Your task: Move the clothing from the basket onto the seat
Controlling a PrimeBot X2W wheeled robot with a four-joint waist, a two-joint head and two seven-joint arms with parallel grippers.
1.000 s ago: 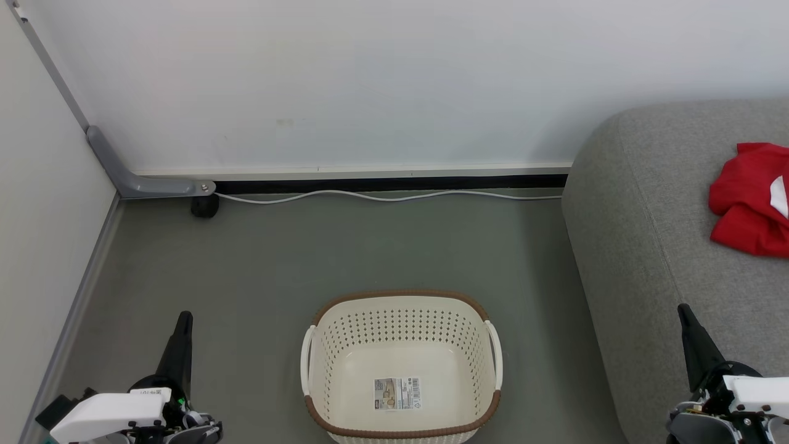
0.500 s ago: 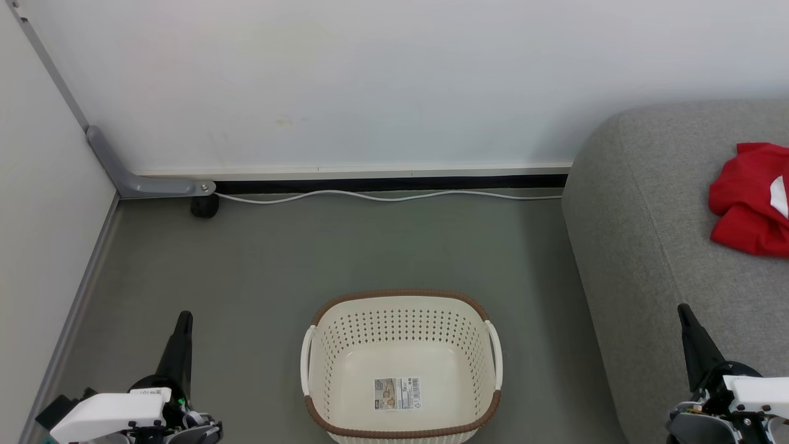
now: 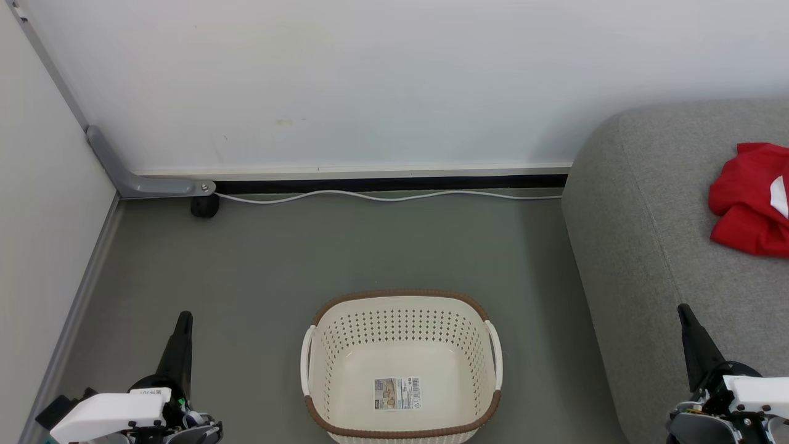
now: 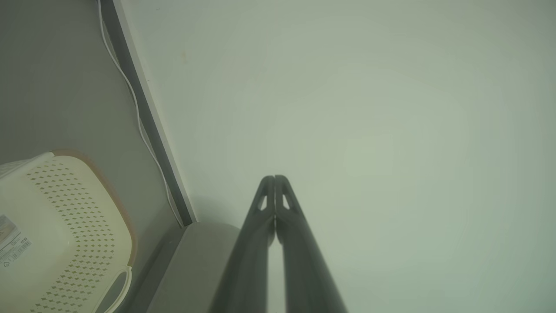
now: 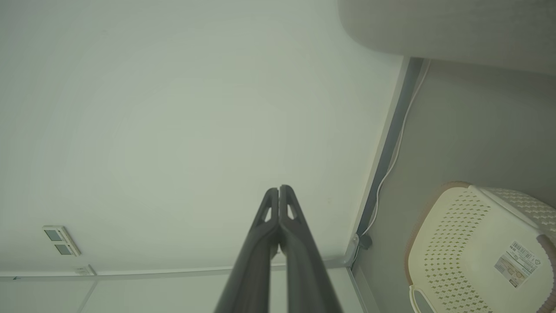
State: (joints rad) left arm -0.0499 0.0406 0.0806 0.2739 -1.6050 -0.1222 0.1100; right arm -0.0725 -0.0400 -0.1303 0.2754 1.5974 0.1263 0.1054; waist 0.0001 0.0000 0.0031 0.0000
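No word or number can be read with certainty. A paper label point(image 3: 397, 393) lies on the inner floor of the basket point(image 3: 400, 295), right of the left hand point(image 3: 183, 317) and left of the right hand point(image 3: 683, 309). It carries a barcode, a small brownish picture, a little triangle sign at one corner and rows of print too small to make out. Just behind the left hand, a small white sticker point(image 3: 150, 391) on the wrist housing bears dark marks, equally illegible.
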